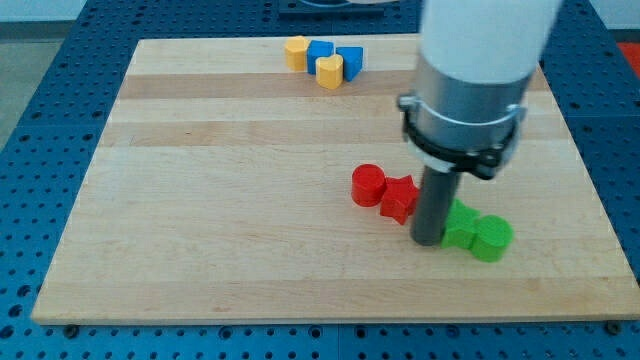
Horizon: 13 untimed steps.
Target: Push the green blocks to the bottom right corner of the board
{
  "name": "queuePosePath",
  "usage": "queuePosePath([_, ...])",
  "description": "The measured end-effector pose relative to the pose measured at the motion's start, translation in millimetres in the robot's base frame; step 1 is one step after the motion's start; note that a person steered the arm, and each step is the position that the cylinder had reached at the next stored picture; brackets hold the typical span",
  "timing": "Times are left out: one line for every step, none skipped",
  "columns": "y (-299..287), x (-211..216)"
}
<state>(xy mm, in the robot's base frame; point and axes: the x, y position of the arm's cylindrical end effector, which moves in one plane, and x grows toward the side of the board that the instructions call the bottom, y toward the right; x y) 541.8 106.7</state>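
Two green blocks lie side by side near the board's bottom right: a green star block (461, 226), partly hidden by the rod, and a green cylinder (491, 239) touching its right side. My tip (428, 241) stands on the board against the left side of the green star block. A red cylinder (368, 185) and a red star block (401, 197) lie just to the left of my tip.
At the view's top a yellow block (295, 51), a yellow heart block (329, 71) and two blue blocks (321, 50) (350, 59) sit in a cluster. The wooden board (200, 200) ends close below and to the right of the green blocks.
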Motion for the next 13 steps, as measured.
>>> queuePosePath([27,6])
queuePosePath([30,6])
queuePosePath([24,-7])
queuePosePath([20,-26])
queuePosePath([33,-30])
queuePosePath([46,-30])
queuePosePath([57,-30])
queuePosePath([64,-30])
queuePosePath([64,-30])
queuePosePath([64,-32])
queuePosePath([64,-34])
queuePosePath([64,-34])
queuePosePath([61,-34])
